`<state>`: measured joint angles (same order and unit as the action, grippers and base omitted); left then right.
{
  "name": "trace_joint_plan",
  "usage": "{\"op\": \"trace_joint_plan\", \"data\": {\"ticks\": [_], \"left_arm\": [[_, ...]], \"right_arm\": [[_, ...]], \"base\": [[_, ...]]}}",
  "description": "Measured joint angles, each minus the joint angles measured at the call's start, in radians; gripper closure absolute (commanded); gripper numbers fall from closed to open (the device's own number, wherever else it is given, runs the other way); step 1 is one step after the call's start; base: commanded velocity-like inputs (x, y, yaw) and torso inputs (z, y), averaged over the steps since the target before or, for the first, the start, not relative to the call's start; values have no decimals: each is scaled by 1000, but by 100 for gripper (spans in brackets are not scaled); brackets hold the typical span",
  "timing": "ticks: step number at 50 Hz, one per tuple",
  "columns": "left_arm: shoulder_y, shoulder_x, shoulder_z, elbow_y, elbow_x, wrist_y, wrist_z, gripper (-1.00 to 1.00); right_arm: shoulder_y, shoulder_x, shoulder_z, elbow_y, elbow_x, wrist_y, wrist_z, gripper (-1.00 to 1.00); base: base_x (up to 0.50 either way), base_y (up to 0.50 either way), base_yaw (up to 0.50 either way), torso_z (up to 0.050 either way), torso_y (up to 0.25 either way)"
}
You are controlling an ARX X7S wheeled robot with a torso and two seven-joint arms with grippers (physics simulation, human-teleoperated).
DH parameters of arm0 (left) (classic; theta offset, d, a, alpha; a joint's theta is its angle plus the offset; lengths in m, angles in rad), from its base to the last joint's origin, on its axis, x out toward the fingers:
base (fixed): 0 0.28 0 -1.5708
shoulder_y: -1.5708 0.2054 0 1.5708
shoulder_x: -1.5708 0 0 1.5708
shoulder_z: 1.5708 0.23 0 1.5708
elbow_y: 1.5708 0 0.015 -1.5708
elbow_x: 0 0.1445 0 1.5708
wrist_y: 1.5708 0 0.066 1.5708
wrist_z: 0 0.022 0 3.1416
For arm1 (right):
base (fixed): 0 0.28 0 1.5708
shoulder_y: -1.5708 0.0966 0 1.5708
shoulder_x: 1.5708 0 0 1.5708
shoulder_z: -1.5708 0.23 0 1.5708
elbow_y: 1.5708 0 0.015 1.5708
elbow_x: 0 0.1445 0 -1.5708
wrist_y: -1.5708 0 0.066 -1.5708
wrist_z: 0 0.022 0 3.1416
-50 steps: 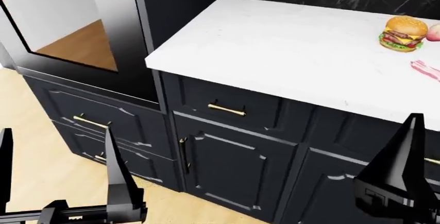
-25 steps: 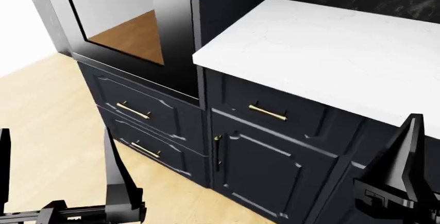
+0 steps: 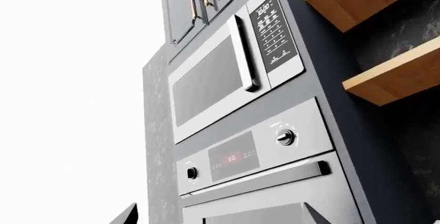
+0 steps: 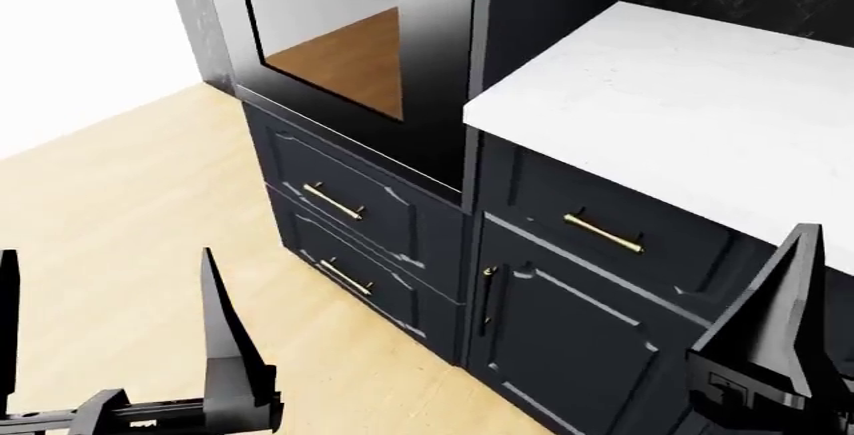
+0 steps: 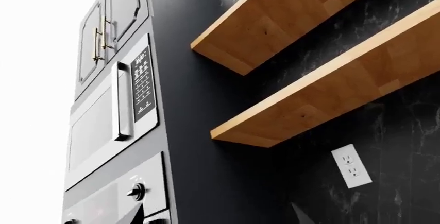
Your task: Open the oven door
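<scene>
The oven door (image 4: 340, 40) is a silvery steel panel with a big glass window, standing shut in the tall cabinet column at the upper left of the head view. Its bar handle (image 3: 265, 177) appears in the left wrist view, below the control panel (image 3: 234, 158). My left gripper (image 4: 114, 355) hangs low and well in front of the door, open and holding nothing. Only one finger (image 4: 785, 305) of the right arm's gripper reaches into the head view. In its wrist view my right gripper (image 5: 220, 219) is open and empty.
Dark drawer fronts with brass handles (image 4: 334, 202) sit under the oven. A white countertop (image 4: 667, 105) with cabinets below runs to the right. A microwave (image 3: 213, 80) is mounted above the oven. Wooden shelves (image 5: 323, 98) and a wall outlet (image 5: 351, 166) are on the dark wall.
The head view has swung left: the oven door and cabinets have slid rightward in the picture, more floor shows, and the burger has left the view. Both grippers look unchanged.
</scene>
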<state>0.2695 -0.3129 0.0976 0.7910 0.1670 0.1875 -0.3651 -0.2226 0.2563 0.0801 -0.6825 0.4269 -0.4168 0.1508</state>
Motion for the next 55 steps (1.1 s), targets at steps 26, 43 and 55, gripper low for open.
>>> {"op": "trace_joint_plan", "data": {"ticks": [26,43,55], "left_arm": [[1,-9,4,-1,0,0,-11,-100],[-2,-15,8,-2,-1,-3,-16,-100],[0,-18,10,-2,0,-3,-21,-100]], "right_arm": [[1,9,-9,5,-1,-9,7,-100],[2,16,-12,6,-3,-7,17,-100],[7,23,-17,7,-9,4,26,-100]], "base": [[0,0,500,0,0],[-3,2,412,0,0],[0,0,0,0,0]]}}
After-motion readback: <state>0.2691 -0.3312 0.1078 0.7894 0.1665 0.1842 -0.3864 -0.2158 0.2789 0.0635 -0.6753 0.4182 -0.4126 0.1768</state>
